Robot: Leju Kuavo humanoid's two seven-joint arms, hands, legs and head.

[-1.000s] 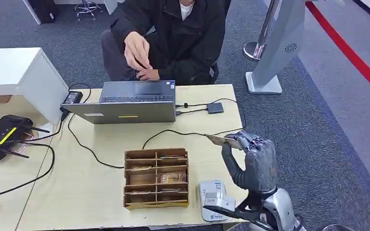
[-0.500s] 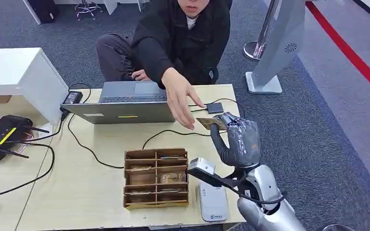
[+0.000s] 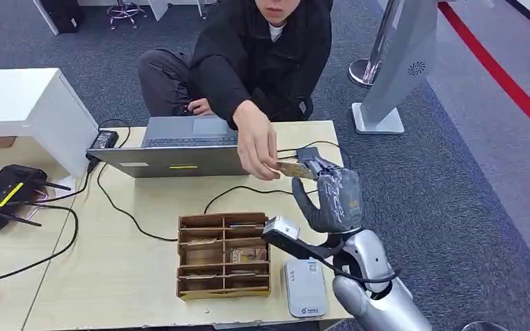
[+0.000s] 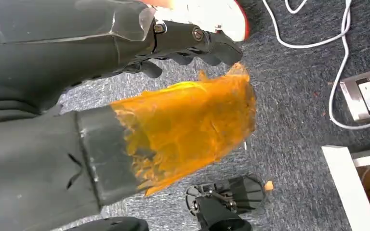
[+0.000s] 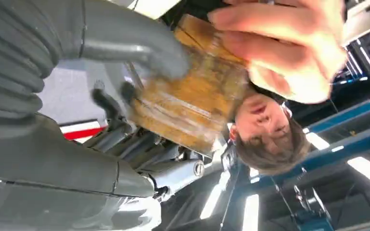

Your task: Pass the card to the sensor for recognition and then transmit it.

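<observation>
My right hand (image 3: 331,196) is raised above the table's right side and pinches a tan card (image 3: 291,169) at its fingertips. A person seated behind the laptop reaches across, and their hand (image 3: 257,148) grips the card's other end. Up close in the right wrist view, the card (image 5: 192,106) sits between my grey thumb (image 5: 139,43) and the person's fingers (image 5: 279,53). The white card sensor (image 3: 305,286) lies flat near the table's front edge, below my right arm. My left hand (image 4: 125,96) hangs over carpet, holding nothing, fingers apart from the orange-wrapped thumb.
A wooden compartment box (image 3: 224,255) with several cards stands left of the sensor. A grey laptop (image 3: 179,148) sits at the table's far side, with black cables (image 3: 248,189) trailing across. A black router (image 3: 3,196) lies on the left table. A grey stand (image 3: 393,69) rises at the right.
My right hand has carried the card farther from me and slightly left. The person's hand, open and reaching half a second ago, now grips the card.
</observation>
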